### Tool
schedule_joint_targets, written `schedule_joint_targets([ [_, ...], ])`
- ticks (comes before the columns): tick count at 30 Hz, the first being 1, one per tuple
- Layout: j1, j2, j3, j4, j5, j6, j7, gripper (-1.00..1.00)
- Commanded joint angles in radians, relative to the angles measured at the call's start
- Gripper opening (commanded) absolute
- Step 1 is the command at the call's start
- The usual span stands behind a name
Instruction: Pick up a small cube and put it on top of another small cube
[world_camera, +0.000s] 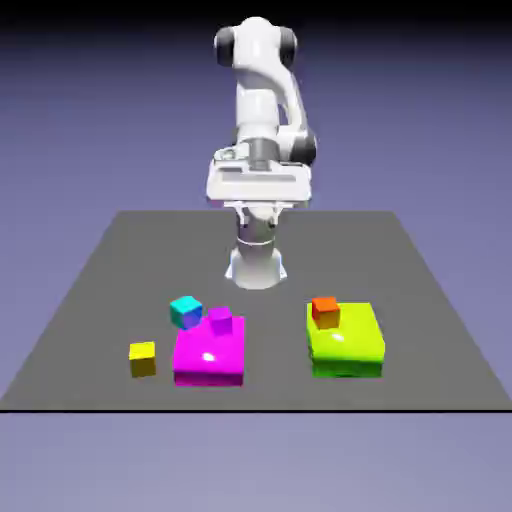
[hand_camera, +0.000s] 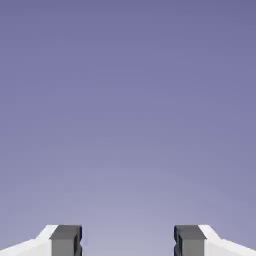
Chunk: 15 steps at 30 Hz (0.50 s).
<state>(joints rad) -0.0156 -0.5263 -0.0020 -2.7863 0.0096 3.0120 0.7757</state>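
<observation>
My hand (world_camera: 259, 215) is open, positioned above the counter (world_camera: 270, 360). The small yellow cube (world_camera: 143, 360) rests near the counter's front-left corner in the exterior view; the small cyan cube (world_camera: 186, 312) sits beside the magenta block (world_camera: 210, 355).

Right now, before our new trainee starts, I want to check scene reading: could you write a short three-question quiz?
1. True or false: the claw is open.
2. Which small cube sits on the big lime-green block: A) yellow, B) orange, C) cyan?
3. Fill in: in the exterior view, the small yellow cube lies to the ____ of the big magenta block.

Key: 1 true; 2 B, the small orange cube; 3 left.
</observation>
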Motion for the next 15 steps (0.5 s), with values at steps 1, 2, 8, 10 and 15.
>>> schedule_joint_targets([
  [1,-0.023,0.036,-0.002,0.020,0.008,-0.021,0.029,0.00],
  [2,-0.046,0.073,-0.003,0.039,0.016,-0.041,0.058,0.00],
  [8,-0.183,0.290,-0.013,0.157,0.064,-0.166,0.230,0.00],
  [10,-0.229,0.362,-0.016,0.197,0.080,-0.207,0.288,0.00],
  [15,-0.343,0.544,-0.024,0.295,0.120,-0.310,0.432,0.00],
])
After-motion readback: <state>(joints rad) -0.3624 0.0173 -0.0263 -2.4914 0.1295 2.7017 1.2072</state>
